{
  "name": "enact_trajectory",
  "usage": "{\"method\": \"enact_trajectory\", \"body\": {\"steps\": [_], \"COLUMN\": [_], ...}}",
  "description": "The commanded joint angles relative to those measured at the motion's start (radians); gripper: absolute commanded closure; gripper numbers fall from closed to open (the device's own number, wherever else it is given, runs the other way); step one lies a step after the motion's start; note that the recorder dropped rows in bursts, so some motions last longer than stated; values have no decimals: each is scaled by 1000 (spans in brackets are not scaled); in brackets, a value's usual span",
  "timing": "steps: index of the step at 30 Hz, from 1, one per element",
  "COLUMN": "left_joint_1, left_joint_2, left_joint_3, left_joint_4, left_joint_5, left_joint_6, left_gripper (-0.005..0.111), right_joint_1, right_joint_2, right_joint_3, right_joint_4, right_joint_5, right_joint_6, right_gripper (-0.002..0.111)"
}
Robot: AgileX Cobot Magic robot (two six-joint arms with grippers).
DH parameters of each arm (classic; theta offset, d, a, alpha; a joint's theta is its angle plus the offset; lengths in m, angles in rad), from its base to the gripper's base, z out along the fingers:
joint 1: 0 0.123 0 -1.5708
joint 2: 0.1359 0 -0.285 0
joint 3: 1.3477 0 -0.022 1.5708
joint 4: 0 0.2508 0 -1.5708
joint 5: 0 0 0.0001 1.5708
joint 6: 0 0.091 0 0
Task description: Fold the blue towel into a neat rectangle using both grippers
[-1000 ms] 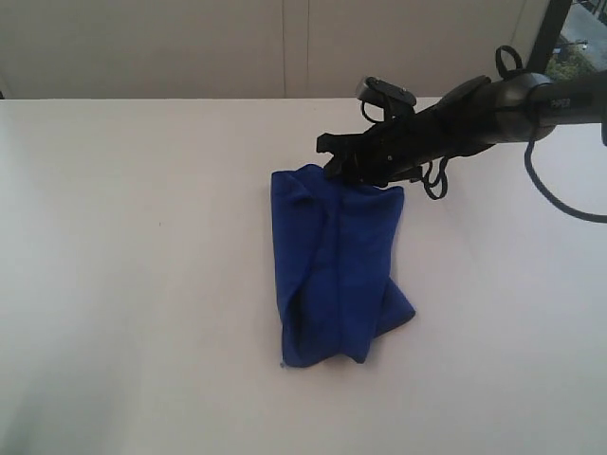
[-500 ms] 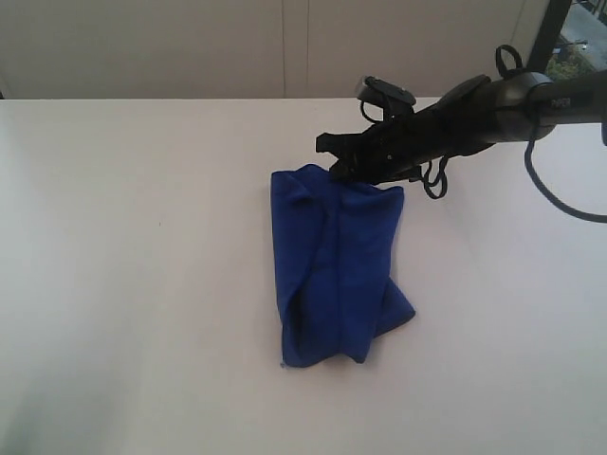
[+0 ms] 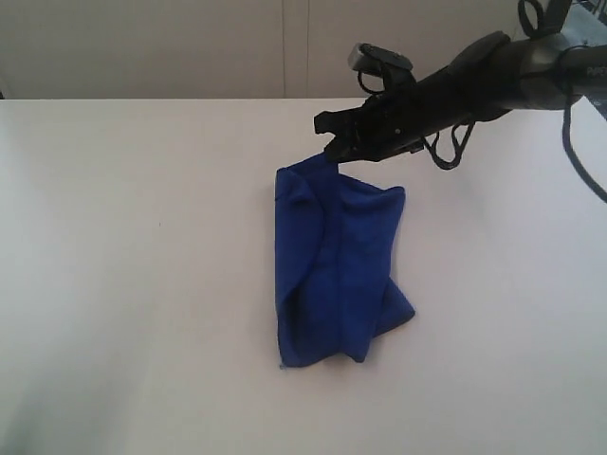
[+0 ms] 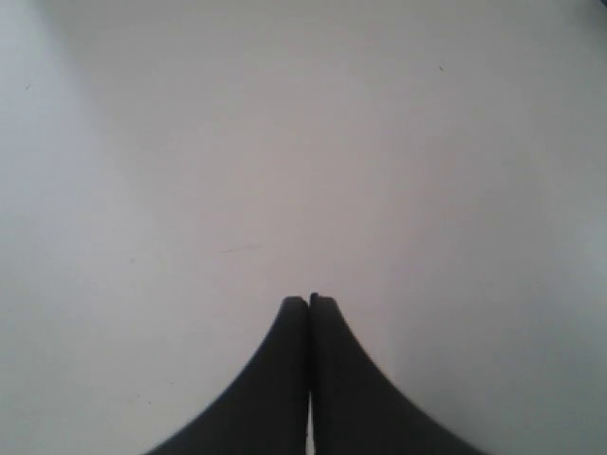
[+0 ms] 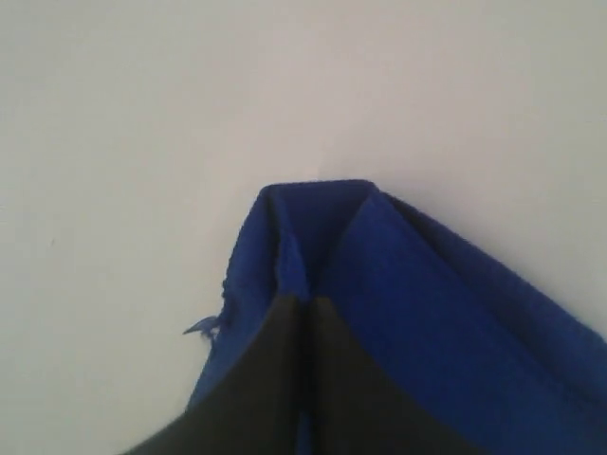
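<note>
A plain white tabletop (image 3: pixel 142 284) fills most of the scene, with a pale panelled wall (image 3: pixel 190 47) running along its far edge. A little to the right of the tabletop's middle lies the deep royal-blue terry-cloth towel (image 3: pixel 337 275), a long soft shape roughly doubled over lengthwise. It is far from neat: loose folds run down it, a pointed corner sticks out at its near right side, and the near end is uneven. Most of the towel rests flat on the tabletop, but its far edge is drawn up into a small peak. That peak meets the right hand (image 3: pixel 330 152), the black pincer end of a dark arm (image 3: pixel 493 81) with looping black cables that reaches in from the upper right of the exterior view. In the right wrist view the two black fingers (image 5: pixel 270 379) are pressed together with a fold of the blue cloth pinched between their tips. The cloth spreads away to either side, and a small frayed thread (image 5: pixel 201 327) sticks out at one hem. The left hand (image 4: pixel 309 301) shows only in its own wrist view. Its two black fingers are closed tip to tip with nothing between them, over bare white tabletop, and no part of the towel is in sight there.
</note>
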Motion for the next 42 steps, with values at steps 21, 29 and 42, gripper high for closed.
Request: {"method": "enact_trajectory", "body": {"steps": [21, 29, 42], "left_joint_1": [2, 2, 2], "left_joint_2": [-4, -4, -4], "left_joint_3": [5, 5, 5], "left_joint_4": [-2, -3, -137], "left_joint_5": [0, -109, -507], "left_joint_6": [0, 44, -98], "left_gripper": [107, 107, 107], "right_joint_1": [0, 0, 0], "right_joint_2": [-39, -39, -39], "right_joint_3": [23, 32, 32], "right_joint_4": [-290, -290, -290], "right_joint_5": [164, 157, 189], "right_joint_6": [203, 203, 203], "right_gripper": [108, 108, 108]}}
